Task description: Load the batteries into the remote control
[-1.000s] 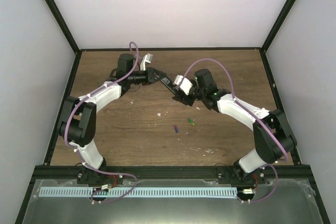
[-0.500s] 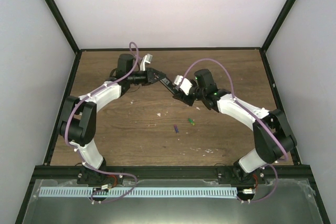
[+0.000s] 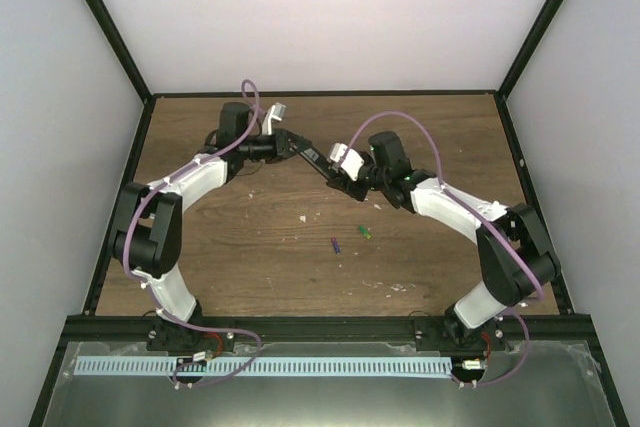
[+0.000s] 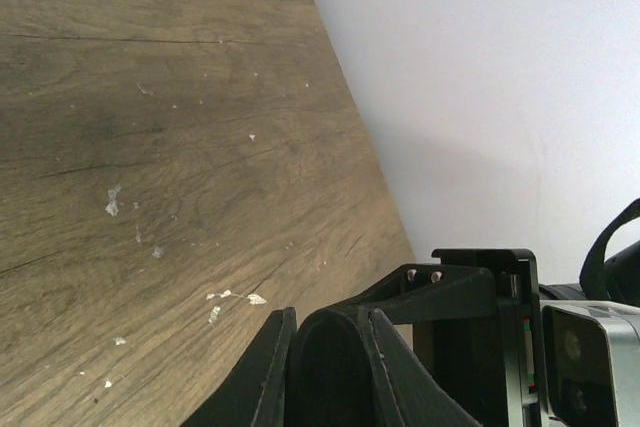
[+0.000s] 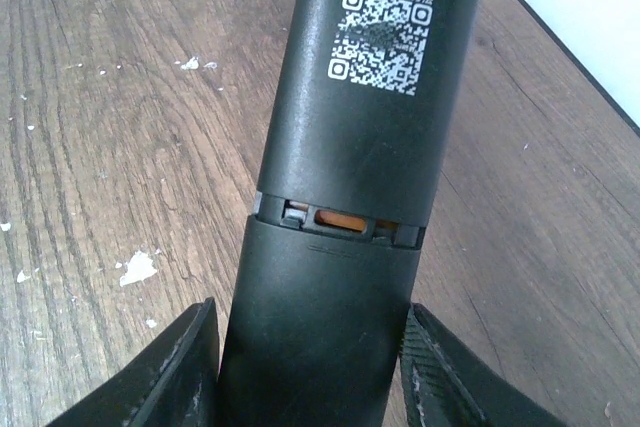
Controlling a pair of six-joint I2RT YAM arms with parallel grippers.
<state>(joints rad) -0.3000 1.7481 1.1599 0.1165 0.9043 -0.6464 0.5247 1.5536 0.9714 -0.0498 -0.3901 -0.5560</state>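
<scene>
Both ends of remote control (image 5: 345, 197) flanked: left gripper (image 3: 297, 146) clamped, right gripper (image 5: 308, 337) straddling, grip unclear.

A brown wood-grain tabletop (image 3: 250, 247) fills the scene, scattered with small white flecks of debris (image 3: 303, 217), mostly near its middle. Plain white walls (image 3: 330, 17) rise on the left, right and far sides, edged by black frame bars (image 3: 325, 94). Along the near edge lies a white slotted strip (image 3: 270, 367).

Black remote control (image 5: 345, 197) aloft, cover (image 5: 320, 337) ajar
</scene>
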